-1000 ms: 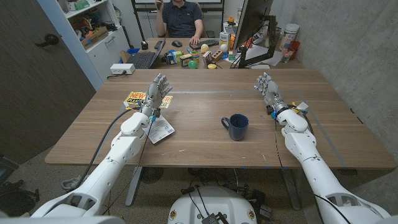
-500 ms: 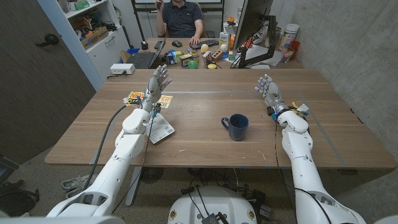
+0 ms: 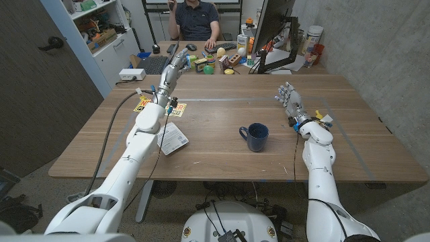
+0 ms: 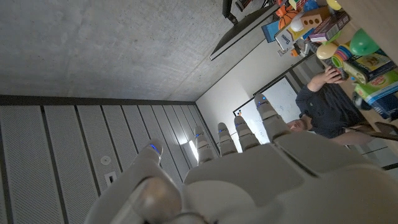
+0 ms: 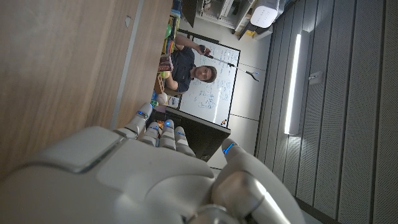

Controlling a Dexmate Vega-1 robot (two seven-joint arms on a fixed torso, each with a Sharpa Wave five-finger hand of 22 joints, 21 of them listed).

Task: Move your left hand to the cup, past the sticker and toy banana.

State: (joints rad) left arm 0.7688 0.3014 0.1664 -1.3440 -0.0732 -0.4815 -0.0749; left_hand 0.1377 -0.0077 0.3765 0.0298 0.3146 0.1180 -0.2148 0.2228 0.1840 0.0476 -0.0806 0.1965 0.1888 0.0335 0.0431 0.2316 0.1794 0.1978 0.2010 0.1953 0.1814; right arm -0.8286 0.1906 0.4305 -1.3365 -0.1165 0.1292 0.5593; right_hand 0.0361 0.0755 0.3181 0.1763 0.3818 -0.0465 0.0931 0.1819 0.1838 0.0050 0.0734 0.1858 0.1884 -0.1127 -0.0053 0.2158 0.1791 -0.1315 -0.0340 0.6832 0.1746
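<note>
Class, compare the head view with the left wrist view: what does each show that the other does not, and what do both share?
Head view alone: the dark blue cup, the yellow sticker, a paper label and the right hand. Left wrist view alone: the panelled ceiling. Both: the wooden table, the left hand, fingers apart, and a seated person.

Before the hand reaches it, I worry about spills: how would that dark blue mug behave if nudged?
The dark blue ceramic-looking mug stands upright on the wooden table, so it would probably slide rather than roll. It looks squat and wide, likely hard to tip. A push on its side handle might spin it.
</note>
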